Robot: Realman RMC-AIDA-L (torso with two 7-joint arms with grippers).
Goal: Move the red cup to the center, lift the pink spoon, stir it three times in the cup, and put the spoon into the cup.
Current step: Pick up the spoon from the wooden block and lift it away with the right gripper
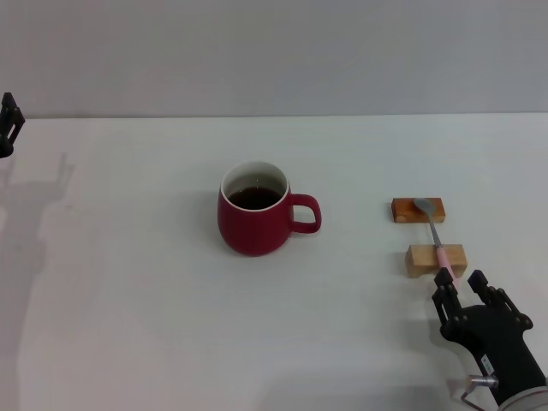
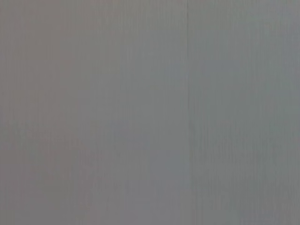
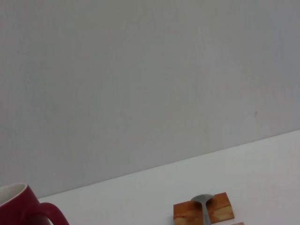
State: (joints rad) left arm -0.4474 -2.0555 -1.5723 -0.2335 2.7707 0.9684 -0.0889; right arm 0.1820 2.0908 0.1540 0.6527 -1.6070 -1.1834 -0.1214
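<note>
Lying between the right gripper's [image 1: 462,281] open jaws: pink spoon [image 1: 434,233].

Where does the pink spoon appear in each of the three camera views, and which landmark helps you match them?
Head view: the pink spoon lies at the right, across two wooden blocks, just ahead of the right gripper.
Left wrist view: not in it.
Right wrist view: only its grey bowl shows, at the bottom edge, resting on a block.
Shared landmark: the red cup.

Both the right gripper [image 1: 464,280] and left gripper [image 1: 8,120] are black, the right showing a silver screw.
</note>
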